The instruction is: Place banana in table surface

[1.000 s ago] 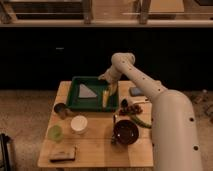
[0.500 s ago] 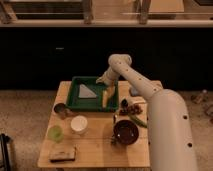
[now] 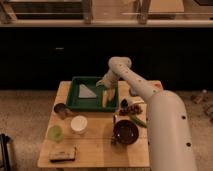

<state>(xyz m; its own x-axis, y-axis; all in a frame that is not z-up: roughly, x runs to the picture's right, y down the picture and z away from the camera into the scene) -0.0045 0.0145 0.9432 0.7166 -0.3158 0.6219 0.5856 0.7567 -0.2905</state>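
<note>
Over one green tray, pincer, grip state unclear, one banana below, one dark bowl

My gripper is hovering over green tray sitting on counter, alongside white cup, dark bowl, green cup.

The bench is pale wood. The green tray looks like smooth plastic. The tool, above the tray, is matt.
</note>
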